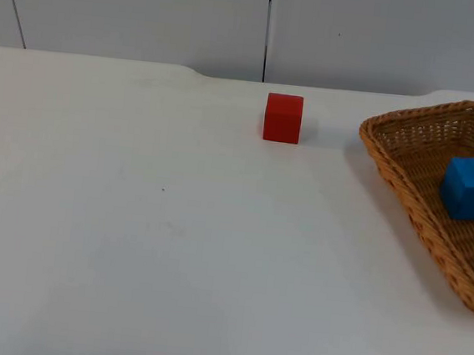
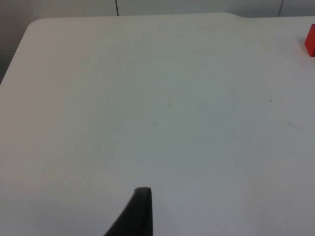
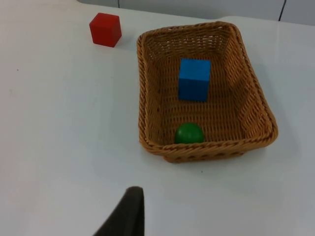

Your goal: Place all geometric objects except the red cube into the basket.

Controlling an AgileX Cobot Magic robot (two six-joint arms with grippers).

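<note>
A red cube stands alone on the white table near the far edge, left of the wicker basket. In the right wrist view the basket holds a blue cube and a green ball. From above, the blue cube rests in the basket's middle. My right gripper hovers over bare table short of the basket's near wall. My left gripper hangs over the left part of the table, with the red cube far off to its side. Both arms wait.
The grey partition wall closes the table's far edge. The table's left corner and edge lie ahead of the left gripper. The basket reaches past the top view's right border.
</note>
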